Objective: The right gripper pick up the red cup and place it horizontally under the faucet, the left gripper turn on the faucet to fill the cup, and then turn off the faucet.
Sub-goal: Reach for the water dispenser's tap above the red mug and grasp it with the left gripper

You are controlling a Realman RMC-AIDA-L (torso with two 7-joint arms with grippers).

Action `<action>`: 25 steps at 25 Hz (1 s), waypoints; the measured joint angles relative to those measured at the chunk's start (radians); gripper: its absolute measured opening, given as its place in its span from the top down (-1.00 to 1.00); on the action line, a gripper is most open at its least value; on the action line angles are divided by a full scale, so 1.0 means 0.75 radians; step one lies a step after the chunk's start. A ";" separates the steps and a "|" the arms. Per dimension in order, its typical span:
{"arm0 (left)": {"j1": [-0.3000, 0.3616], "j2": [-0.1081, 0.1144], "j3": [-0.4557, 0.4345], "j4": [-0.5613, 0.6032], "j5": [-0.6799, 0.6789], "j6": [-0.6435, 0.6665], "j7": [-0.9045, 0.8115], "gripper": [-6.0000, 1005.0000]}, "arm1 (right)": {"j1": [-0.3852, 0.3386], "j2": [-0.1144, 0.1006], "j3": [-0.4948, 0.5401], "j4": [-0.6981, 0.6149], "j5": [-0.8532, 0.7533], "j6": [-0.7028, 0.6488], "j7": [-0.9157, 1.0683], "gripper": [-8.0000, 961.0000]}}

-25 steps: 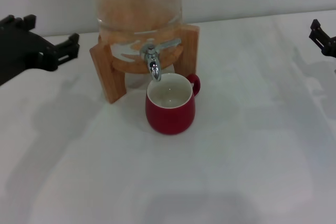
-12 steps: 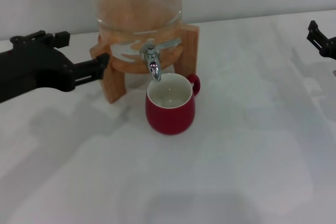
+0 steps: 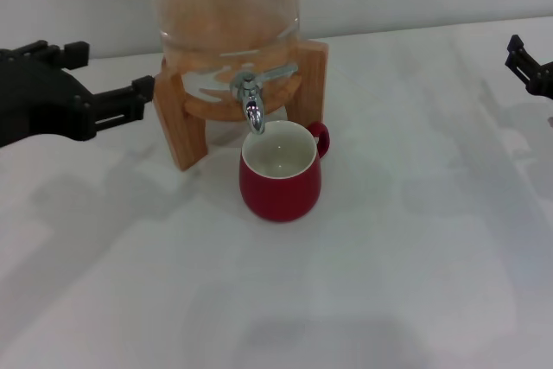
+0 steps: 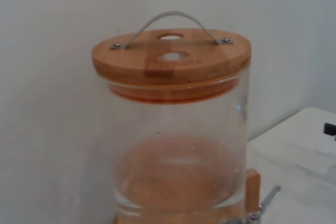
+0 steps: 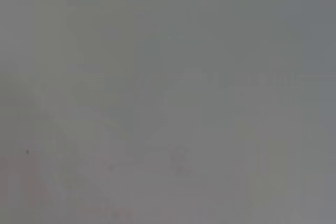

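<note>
The red cup (image 3: pixel 281 175) stands upright on the white table, its white inside showing, right under the spout of the chrome faucet (image 3: pixel 252 101). The faucet's flat lever (image 3: pixel 278 73) points to the right. The faucet sits on a clear glass dispenser (image 3: pixel 225 15) in a wooden stand (image 3: pixel 311 75). My left gripper (image 3: pixel 108 75) is open and empty, just left of the stand's left leg and apart from the faucet. My right gripper (image 3: pixel 529 65) shows only at the far right edge, away from the cup. The left wrist view shows the dispenser's bamboo lid (image 4: pixel 170 59) and the lever's tip (image 4: pixel 269 198).
The white table (image 3: pixel 415 239) spreads out in front of and to the right of the cup. A pale wall stands behind the dispenser. The right wrist view shows only a grey blur.
My left gripper moved right toward the wooden stand, then drew back a little to the left. The cup, faucet lever and right gripper have not moved.
</note>
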 joint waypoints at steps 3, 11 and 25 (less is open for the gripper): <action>-0.024 0.001 -0.021 -0.022 0.004 -0.012 0.004 -0.65 | 0.001 0.000 0.000 0.001 0.000 0.000 0.000 -0.82; -0.090 0.003 -0.045 -0.066 0.000 -0.087 0.018 -0.65 | -0.002 0.001 -0.005 0.001 0.000 0.000 0.001 -0.82; -0.183 0.005 -0.237 -0.176 -0.036 -0.163 0.091 -0.65 | -0.001 0.004 -0.036 -0.001 0.003 0.000 0.017 -0.82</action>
